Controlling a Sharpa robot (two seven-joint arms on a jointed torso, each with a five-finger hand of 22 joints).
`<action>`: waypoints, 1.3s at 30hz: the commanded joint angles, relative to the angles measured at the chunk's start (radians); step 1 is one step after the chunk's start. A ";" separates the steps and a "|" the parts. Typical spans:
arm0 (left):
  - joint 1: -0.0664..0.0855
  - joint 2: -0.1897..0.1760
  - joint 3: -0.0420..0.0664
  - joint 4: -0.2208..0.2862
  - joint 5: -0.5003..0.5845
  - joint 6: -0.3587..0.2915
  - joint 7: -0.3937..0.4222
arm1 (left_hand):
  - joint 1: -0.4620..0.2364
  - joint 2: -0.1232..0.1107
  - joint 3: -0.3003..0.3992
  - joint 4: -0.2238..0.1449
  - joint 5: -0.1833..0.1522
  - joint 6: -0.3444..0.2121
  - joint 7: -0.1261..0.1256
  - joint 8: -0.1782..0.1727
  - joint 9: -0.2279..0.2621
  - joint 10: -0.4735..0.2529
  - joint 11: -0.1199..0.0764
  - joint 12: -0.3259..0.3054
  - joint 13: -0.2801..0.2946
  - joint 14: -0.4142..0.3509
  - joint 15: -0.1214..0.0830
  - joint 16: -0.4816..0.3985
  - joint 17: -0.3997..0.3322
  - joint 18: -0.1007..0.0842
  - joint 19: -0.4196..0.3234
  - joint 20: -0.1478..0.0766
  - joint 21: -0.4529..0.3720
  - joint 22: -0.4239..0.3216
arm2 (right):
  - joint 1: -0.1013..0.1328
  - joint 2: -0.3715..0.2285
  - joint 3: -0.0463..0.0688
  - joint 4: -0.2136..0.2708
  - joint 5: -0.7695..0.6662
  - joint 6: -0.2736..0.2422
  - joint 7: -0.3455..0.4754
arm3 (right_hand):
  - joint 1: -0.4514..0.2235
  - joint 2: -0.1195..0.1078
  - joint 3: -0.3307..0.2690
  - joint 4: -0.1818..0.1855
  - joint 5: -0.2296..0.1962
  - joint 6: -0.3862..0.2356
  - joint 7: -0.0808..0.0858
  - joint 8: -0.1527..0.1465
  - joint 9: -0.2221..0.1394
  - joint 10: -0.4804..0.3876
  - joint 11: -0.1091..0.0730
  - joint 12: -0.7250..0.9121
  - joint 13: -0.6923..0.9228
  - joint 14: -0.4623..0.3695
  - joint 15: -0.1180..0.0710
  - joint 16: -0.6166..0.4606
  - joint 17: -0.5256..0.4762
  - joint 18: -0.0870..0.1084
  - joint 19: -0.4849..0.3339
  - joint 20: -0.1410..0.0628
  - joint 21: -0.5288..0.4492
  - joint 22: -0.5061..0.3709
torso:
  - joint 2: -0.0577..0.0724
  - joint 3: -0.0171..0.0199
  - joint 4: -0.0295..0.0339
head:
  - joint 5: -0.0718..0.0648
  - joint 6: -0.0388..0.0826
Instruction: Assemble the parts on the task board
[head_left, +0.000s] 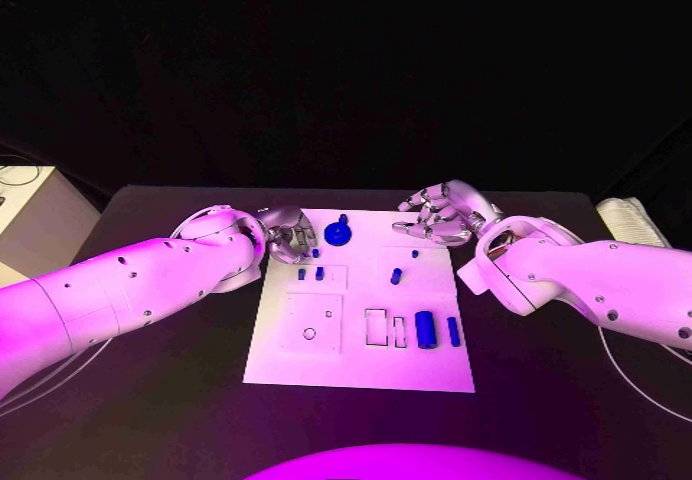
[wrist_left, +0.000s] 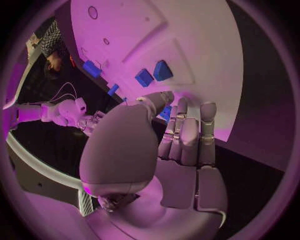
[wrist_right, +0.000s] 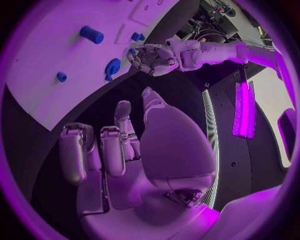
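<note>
The white task board lies in the middle of the black table. Blue parts sit on it: a round knob at the far edge, two small blocks, small pegs and a cylinder beside a thin bar. My left hand hovers over the board's far left corner with its fingers curled. A small blue part shows between its thumb and a finger; whether it is held I cannot tell. My right hand is beyond the far right corner, fingers apart and empty.
The board has empty recesses, a square one at near left and narrow slots in the middle. A pale cabinet stands off the table's left side and a white object lies at its right edge.
</note>
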 joint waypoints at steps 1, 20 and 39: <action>0.000 -0.012 0.003 0.006 0.005 -0.001 -0.007 | -0.006 -0.002 -0.006 0.004 -0.002 -0.013 -0.002 -0.010 -0.004 -0.023 0.006 -0.015 -0.002 -0.019 0.005 -0.007 -0.023 0.000 -0.020 0.002 -0.013 -0.017 | -0.001 -0.001 0.000 -0.018 -0.089 0.063 -0.023 | 0.044 -0.003 0.032 -0.002 0.004 0.013 0.008 0.008 -0.001 -0.054 -0.013 -0.094 -0.076 0.051 0.002 -0.012 0.087 0.014 0.025 -0.004 -0.026 0.142 | -0.001 -0.0005 -0.0017 | -0.004 0.002; 0.001 -0.198 0.051 0.127 0.812 -0.061 0.313 | -0.039 0.000 -0.025 0.025 -0.002 0.059 0.025 0.028 0.003 -0.052 0.026 -0.023 -0.002 -0.293 0.024 -0.193 -0.443 0.014 -0.127 0.023 -0.139 -0.130 | -0.003 0.018 0.000 -0.116 -0.686 0.252 -0.119 | 0.074 -0.143 0.387 -0.050 -0.136 0.124 -0.017 0.005 -0.007 0.084 -0.014 -0.575 -0.572 0.042 -0.003 -0.055 0.020 0.026 0.012 -0.012 -0.094 0.104 | 0.003 -0.0003 0.0007 | -0.055 0.018; -0.003 -0.335 0.059 0.292 1.015 -0.021 0.398 | -0.032 0.010 -0.057 0.033 0.000 0.101 0.010 0.053 0.012 0.011 0.008 -0.019 0.001 -0.331 0.011 -0.294 -0.495 0.014 -0.124 0.017 -0.258 -0.209 | -0.035 0.086 -0.002 -0.177 -0.852 0.314 -0.220 | 0.050 -0.139 0.407 -0.079 -0.121 0.146 -0.018 0.000 -0.005 0.093 -0.011 -0.622 -0.626 0.043 0.002 -0.064 0.007 0.030 0.011 -0.012 -0.113 0.093 | 0.000 -0.0001 0.0001 | -0.060 0.011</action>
